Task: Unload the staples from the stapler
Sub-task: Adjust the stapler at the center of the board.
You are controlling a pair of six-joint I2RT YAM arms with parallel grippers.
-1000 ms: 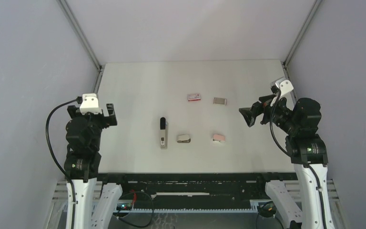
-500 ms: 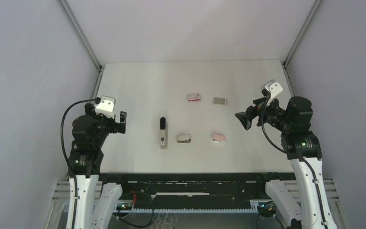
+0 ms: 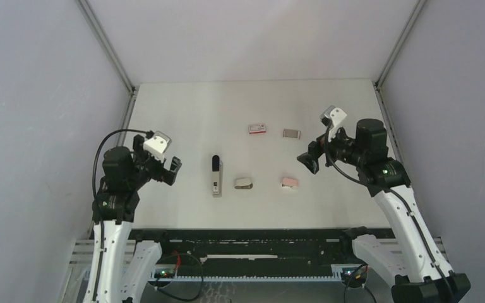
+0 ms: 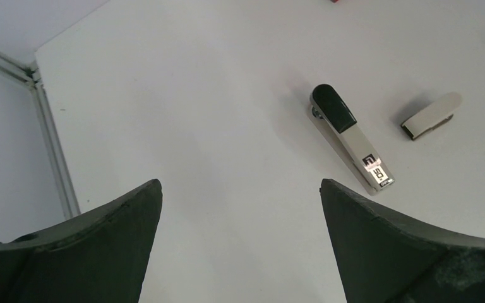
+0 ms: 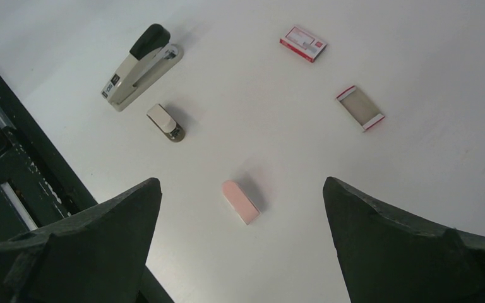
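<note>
Left tool [image 4: 240, 184], spread wide, hangs over the table [image 4: 196, 95] near the stapler [image 4: 352, 144]

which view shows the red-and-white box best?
Right wrist: the red-and-white box lies whole and fairly near, with its printed top visible. Top external shows the box whole but tiny. Left wrist catches only a red sliver, probably the box, at the frame's top edge.
</note>
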